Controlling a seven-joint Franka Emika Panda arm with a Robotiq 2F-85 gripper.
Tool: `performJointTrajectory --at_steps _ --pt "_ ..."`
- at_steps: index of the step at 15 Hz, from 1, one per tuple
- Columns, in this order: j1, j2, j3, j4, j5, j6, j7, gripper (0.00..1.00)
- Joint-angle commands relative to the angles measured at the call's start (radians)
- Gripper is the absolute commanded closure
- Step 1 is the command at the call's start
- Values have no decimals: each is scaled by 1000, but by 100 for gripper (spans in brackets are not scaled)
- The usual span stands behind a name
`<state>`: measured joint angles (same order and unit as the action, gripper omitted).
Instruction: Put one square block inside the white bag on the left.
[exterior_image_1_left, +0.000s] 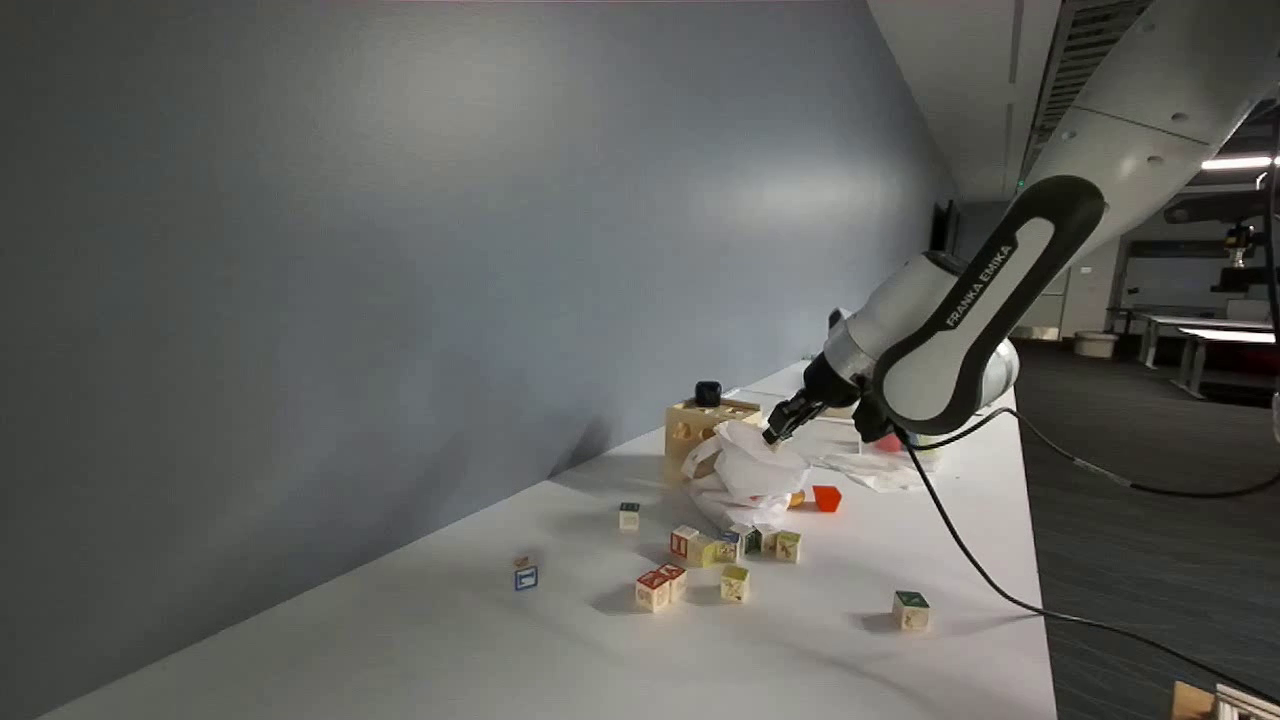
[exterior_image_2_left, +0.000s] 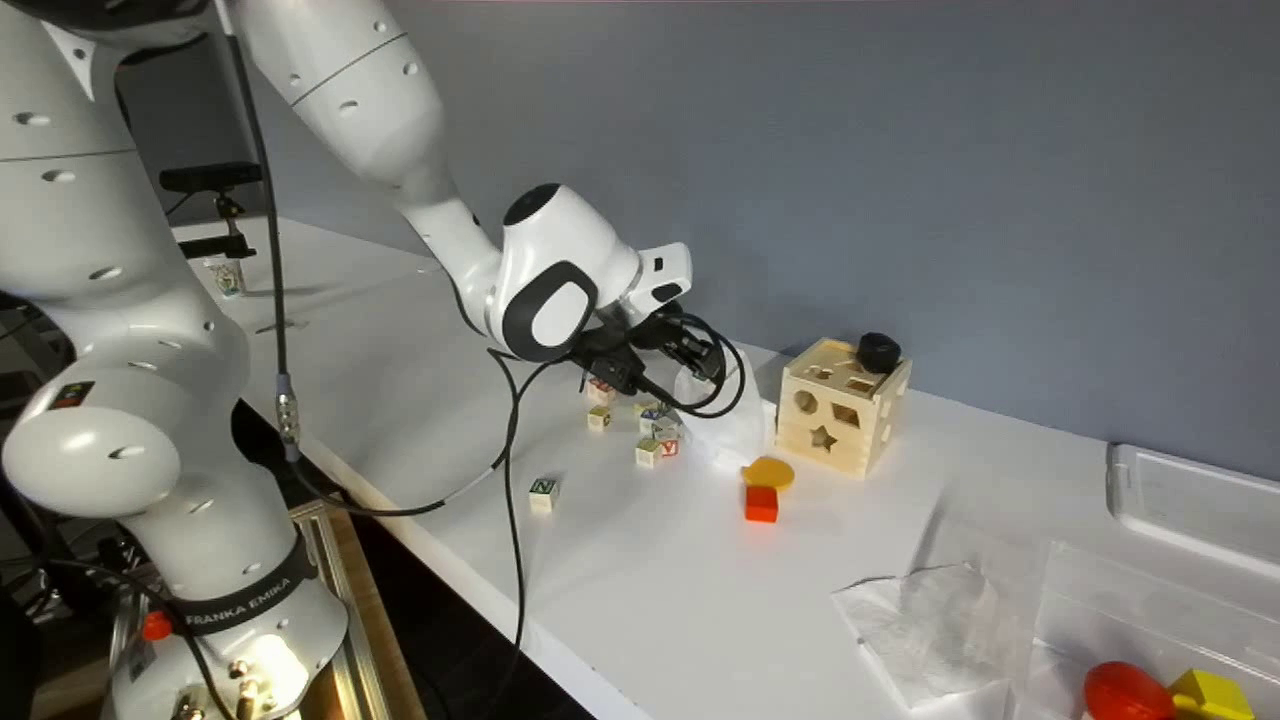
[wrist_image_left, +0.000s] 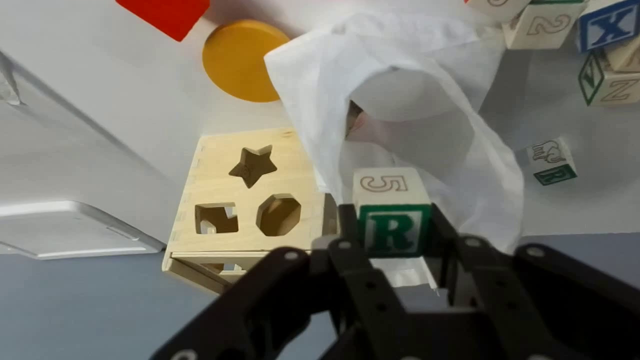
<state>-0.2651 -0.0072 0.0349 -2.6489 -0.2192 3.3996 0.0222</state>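
Note:
My gripper (wrist_image_left: 393, 220) is shut on a square letter block (wrist_image_left: 390, 187), with a green R face and a 5 face. In the wrist view the block shows in front of the lower part of the white bag's (wrist_image_left: 310, 95) open mouth. The bag stands crumpled with its mouth open, and a small brownish thing shows inside. In both exterior views the gripper (exterior_image_1_left: 775, 436) (exterior_image_2_left: 718, 372) is at the top of the white bag (exterior_image_1_left: 750, 475) (exterior_image_2_left: 728, 435). The held block is too small or hidden to make out there. How deep the block is relative to the rim I cannot tell.
A wooden shape box (exterior_image_2_left: 825, 415) with a black piece (exterior_image_2_left: 878, 353) on top stands beside the bag. An orange disc (exterior_image_2_left: 768, 472) and red block (exterior_image_2_left: 761, 503) lie near. Several letter blocks (exterior_image_1_left: 735, 583) are scattered around. A flattened white bag (exterior_image_2_left: 930, 620) lies apart.

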Motion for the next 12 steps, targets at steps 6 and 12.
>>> performJointTrajectory --at_steps 6,12 --pt "-9 116 23 79 -53 71 15 91" --pt "-16 143 31 96 -57 70 12 34"
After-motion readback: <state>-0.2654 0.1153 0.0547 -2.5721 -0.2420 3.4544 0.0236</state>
